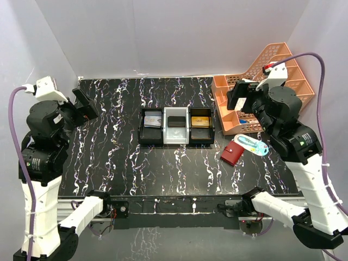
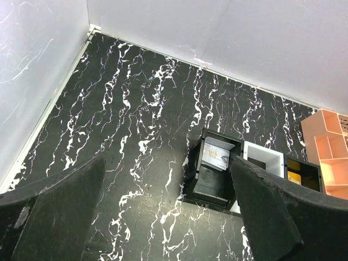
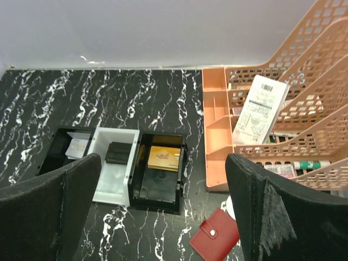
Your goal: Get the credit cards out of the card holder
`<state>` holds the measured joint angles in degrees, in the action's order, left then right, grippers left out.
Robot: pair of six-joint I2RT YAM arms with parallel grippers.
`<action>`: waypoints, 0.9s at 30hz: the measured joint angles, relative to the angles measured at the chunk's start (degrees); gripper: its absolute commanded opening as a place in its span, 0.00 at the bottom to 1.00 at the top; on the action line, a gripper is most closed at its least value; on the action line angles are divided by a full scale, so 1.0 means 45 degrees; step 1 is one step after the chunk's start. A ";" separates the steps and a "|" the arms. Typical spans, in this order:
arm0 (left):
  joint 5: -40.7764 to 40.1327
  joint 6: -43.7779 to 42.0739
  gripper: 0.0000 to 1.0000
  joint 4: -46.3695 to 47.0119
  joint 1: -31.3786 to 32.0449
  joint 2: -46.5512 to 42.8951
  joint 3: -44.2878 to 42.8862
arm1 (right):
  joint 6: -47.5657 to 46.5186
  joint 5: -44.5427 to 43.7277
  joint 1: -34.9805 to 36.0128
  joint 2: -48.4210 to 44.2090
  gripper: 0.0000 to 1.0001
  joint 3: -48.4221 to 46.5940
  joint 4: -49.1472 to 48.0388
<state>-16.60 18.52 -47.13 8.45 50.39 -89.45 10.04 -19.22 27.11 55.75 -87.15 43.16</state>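
Card holder (image 1: 235,154): dark-red, snapped shut, flat on table (image 1: 109,163) nr right arm, beside orange rack (image 1: 272,60). Prob. light, soft, slide-prone; pin body, pinch snap tab. credit cards inside unseen; likely thin, stiff, slick. Take by edge. Left gripper (image 2: 168,212), right gripper (image 3: 163,212): spread wide, empty.

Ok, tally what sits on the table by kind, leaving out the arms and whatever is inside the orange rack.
Tray: 1
Cards: 2, silvery card and gold card, in the end compartments
Black block, middle compartment: 1
Red wallet, closed: 1
Orange file rack: 1
Blue-white oval item: 1
Total: 7
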 measured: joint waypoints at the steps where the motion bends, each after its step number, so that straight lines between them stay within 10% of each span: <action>1: 0.0034 -0.0010 0.99 0.0160 -0.0039 0.0010 0.0160 | 0.0078 0.0180 -0.0180 -0.0024 0.98 0.0228 -0.0039; 12: 0.1778 0.0024 0.99 0.1535 -0.0612 0.0763 0.2487 | 0.1297 0.2331 -0.2317 -0.0107 0.98 0.3555 0.0019; 27: 0.8451 0.0801 0.99 0.2987 -0.1093 0.2152 0.7159 | 0.4386 0.2336 -0.4133 0.1889 0.98 0.7660 0.0617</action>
<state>21.43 22.13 -33.69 3.53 60.07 -57.23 29.78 -8.71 8.51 64.25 -52.69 45.93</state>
